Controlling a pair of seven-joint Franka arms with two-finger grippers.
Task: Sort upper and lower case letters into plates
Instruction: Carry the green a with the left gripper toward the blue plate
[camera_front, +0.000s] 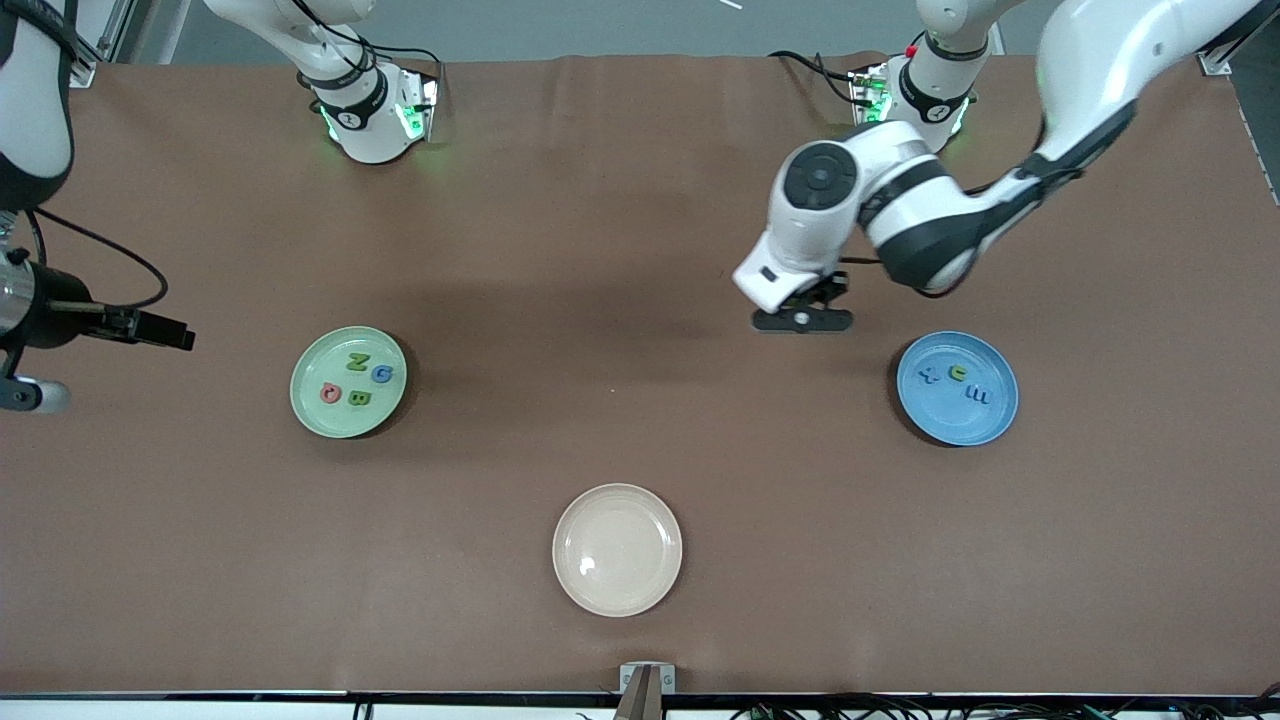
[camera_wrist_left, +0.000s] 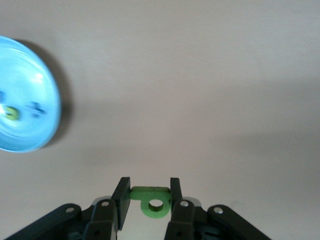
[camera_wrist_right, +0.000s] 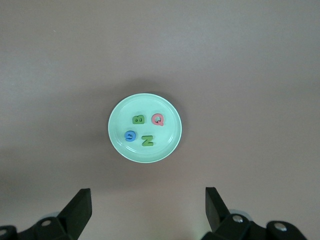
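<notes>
My left gripper (camera_front: 803, 319) (camera_wrist_left: 147, 187) hangs over bare table, on the middle side of the blue plate (camera_front: 962, 422) (camera_wrist_left: 30, 75), and is shut on a green letter (camera_wrist_left: 155, 202) made of a bar and a ring. The blue plate holds three small letters. Toward the right arm's end, the pale green plate (camera_front: 313, 408) (camera_wrist_right: 145, 104) holds a green N (camera_front: 357, 362), a blue letter (camera_front: 381, 374), a pink Q (camera_front: 329, 393) and a green B (camera_front: 359, 397). High up by that end of the table waits my right gripper (camera_front: 172, 334) (camera_wrist_right: 147, 200), open and empty.
A cream-beige plate (camera_front: 617, 550) with nothing in it lies nearer to the front camera, midway between the two ends. A small metal mount (camera_front: 645, 684) sits at the table's front edge. The brown tabletop between the plates is bare.
</notes>
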